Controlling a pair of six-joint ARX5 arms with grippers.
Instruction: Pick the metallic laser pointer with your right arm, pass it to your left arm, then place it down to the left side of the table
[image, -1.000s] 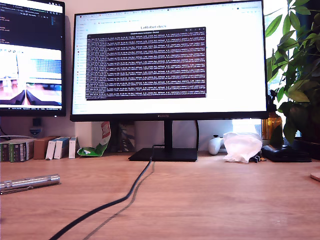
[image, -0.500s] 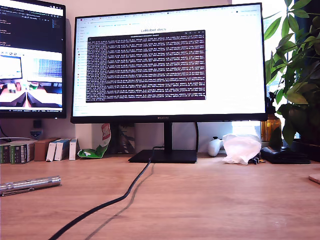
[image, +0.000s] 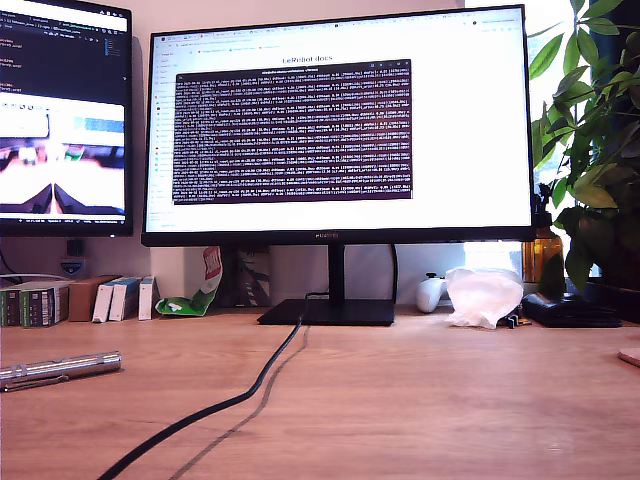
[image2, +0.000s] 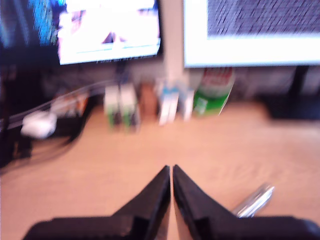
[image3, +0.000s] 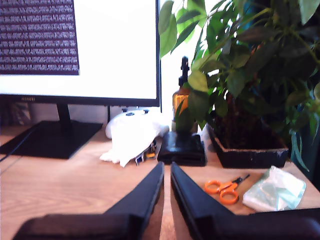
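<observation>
The metallic laser pointer (image: 60, 368) rests unmoved on the table (image: 420, 400) at the exterior view's left, so placement appears complete. My first gripper (image2: 171, 171), jaws closed and empty, sits near it; that view is blurred. My second gripper (image3: 167, 167) is likewise closed, empty. Neither arm appears in the exterior view.

My first hand (image2: 171, 172) and second hand (image3: 167, 169) have tapered matte-black fingers.
</observation>
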